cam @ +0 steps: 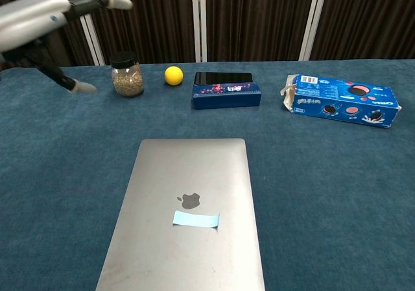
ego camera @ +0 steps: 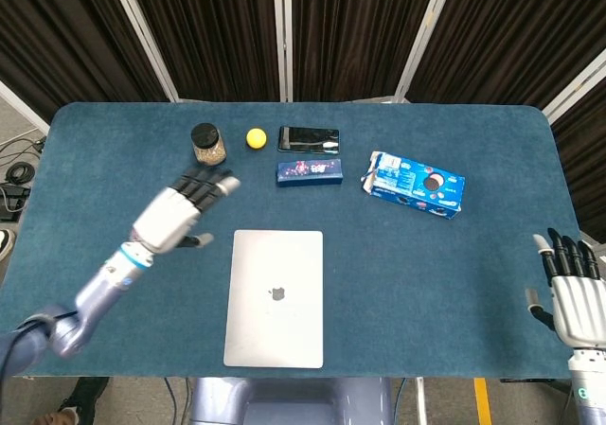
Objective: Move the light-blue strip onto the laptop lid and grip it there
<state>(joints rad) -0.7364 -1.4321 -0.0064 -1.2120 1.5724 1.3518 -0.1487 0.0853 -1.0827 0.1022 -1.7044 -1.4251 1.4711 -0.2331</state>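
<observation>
The left hand (ego camera: 175, 215) hangs raised over the bare table (ego camera: 114, 160), fingers spread and holding nothing. Just beyond its fingertips stands the seed jar (ego camera: 208, 145), with the yellow ball (ego camera: 256, 138) a little further to the hand's right. To its near right, well apart from it, lies the closed laptop (cam: 188, 174), and the light-blue strip (cam: 196, 219) rests flat on the lid just below the logo, untouched. So the placing looks done but the gripping is not.

The risk, as I judge it, lies in the return: the strip is thin and flat on a smooth lid, so fingers coming down at a slant could push it off the edge rather than pinch it. A low sweep back could also knock the jar. Beyond the laptop sit the dark-blue box (ego camera: 309, 172), the phone (ego camera: 308, 139) and the cookie pack (ego camera: 415, 184). The right hand (ego camera: 570, 297) is starting to move far off at the table's edge, released, fingers apart.
</observation>
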